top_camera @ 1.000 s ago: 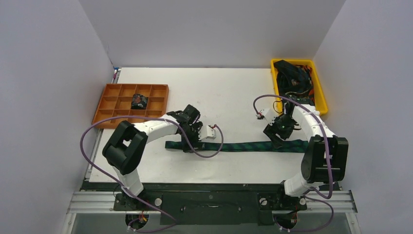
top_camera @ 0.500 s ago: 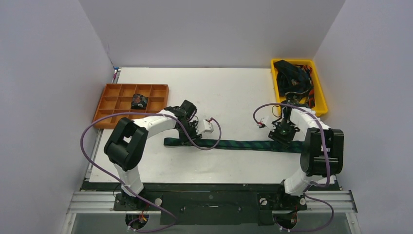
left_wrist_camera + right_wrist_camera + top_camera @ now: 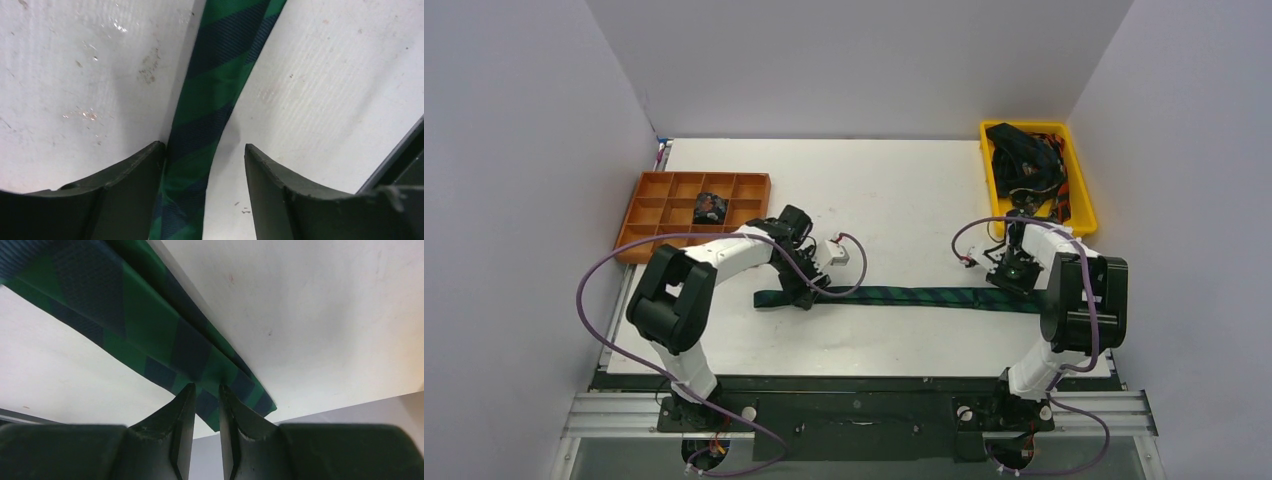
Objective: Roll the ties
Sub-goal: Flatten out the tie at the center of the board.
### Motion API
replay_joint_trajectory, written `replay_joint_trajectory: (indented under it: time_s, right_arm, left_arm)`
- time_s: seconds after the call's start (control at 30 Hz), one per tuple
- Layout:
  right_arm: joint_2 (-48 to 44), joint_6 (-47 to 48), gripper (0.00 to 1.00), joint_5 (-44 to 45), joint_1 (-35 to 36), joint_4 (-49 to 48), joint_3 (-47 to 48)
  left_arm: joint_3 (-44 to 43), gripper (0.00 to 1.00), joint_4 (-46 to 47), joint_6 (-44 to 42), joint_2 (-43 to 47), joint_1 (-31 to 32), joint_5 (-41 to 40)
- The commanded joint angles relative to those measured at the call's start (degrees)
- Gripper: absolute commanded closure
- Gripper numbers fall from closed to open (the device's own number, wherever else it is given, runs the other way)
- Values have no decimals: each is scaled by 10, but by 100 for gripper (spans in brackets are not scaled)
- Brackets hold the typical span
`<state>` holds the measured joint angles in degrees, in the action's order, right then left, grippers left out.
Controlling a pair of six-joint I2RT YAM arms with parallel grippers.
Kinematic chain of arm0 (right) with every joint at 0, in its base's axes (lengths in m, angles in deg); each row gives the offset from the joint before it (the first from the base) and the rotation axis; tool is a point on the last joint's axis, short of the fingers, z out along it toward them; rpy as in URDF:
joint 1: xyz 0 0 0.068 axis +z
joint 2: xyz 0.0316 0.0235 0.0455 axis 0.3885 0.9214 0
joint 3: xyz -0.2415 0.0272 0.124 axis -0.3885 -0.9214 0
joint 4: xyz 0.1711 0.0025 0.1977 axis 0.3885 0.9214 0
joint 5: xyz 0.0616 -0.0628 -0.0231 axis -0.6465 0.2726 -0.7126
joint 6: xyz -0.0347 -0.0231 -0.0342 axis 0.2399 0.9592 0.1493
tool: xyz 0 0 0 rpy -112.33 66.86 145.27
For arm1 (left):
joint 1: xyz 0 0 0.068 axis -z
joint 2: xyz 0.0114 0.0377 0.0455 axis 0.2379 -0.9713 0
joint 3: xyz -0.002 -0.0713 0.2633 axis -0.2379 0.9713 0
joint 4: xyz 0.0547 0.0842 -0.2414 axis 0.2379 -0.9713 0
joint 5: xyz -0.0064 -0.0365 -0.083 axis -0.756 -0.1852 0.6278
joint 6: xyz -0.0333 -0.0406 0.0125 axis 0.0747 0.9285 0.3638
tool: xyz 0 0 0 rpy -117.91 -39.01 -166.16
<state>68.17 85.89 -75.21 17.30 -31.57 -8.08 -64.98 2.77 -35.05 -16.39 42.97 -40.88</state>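
Plaid tie is lying stretched flat across the table, left gripper straddling its left end, jaws spread, right gripper hovering over its right end.

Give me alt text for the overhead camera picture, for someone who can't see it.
A green plaid tie lies straight across a white table, the left gripper down near its left end and the right gripper near its right end. An orange divided tray on the left holds one dark coil; a yellow bin at back right holds more ties.
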Motion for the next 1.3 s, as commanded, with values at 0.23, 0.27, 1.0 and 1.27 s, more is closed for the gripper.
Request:
replay_joint_trajectory:
  time_s: [0.23,0.27,1.0,1.27]
  right_arm:
    - [-15,58,68,41,-51,4,0]
    - [-19,59,66,35,-57,10,7]
    - [-30,-527,66,-430,186,-18,178]
    - [78,-738,100,-488,328,-182,212]
  left_arm:
    - [83,25,24,-28,179,-120,91]
    - [99,24,20,-44,191,-138,102]
    - [184,30,-25,-321,194,-217,50]
    - [198,53,31,-302,199,-218,77]
